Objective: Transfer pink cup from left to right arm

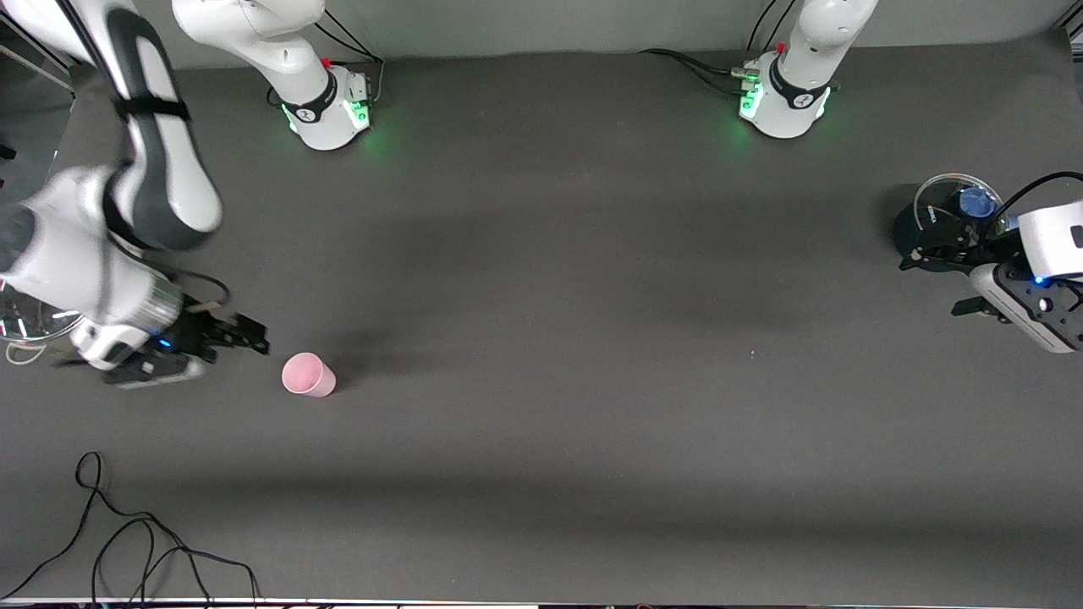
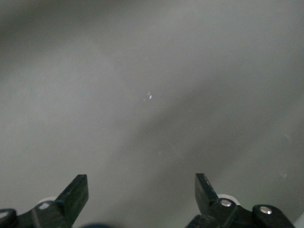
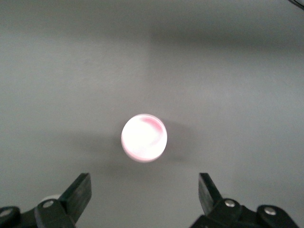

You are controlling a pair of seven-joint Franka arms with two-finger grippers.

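At the right arm's end of the dark grey counter (image 1: 541, 254), the right gripper (image 1: 245, 334) is moving well above the surface with its jaws spread wide and nothing between them. Just beside it, toward the middle of the counter, stands the small light-pink tapered plastic cup (image 1: 309, 375), free of any grip. In the right wrist view the cup (image 3: 144, 137) shows ahead of the open fingertips (image 3: 78, 192), clear of them, its round end toward the camera. Standing alone on the right arm's side, with open jaws next to it, it looks set down there on purpose, so I judge the handover done.

The middle of the counter holds nothing that matters to the task.

At the left arm's end, the left gripper (image 1: 935, 258) waits with its jaws also apart and empty, over a round dark pot with a clear glass lid and a blue knob (image 1: 956, 199). Its wrist view shows only bare counter between the fingertips (image 2: 76, 192).
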